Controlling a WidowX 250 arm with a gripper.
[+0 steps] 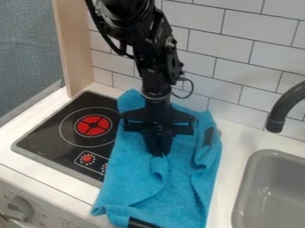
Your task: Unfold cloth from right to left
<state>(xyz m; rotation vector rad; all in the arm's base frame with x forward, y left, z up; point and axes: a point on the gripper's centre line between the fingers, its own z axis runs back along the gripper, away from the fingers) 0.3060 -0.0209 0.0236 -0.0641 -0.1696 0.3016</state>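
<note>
Tightly, black jaws [158,155] pinch blue cloth [134,180] — a seemingly shallow hold that could slip if pulled hard, bunching layers beneath them.

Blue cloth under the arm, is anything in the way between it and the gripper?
Nothing visible stands between them. The gripper is down at the cloth, its lower end right at a raised fold.
</note>
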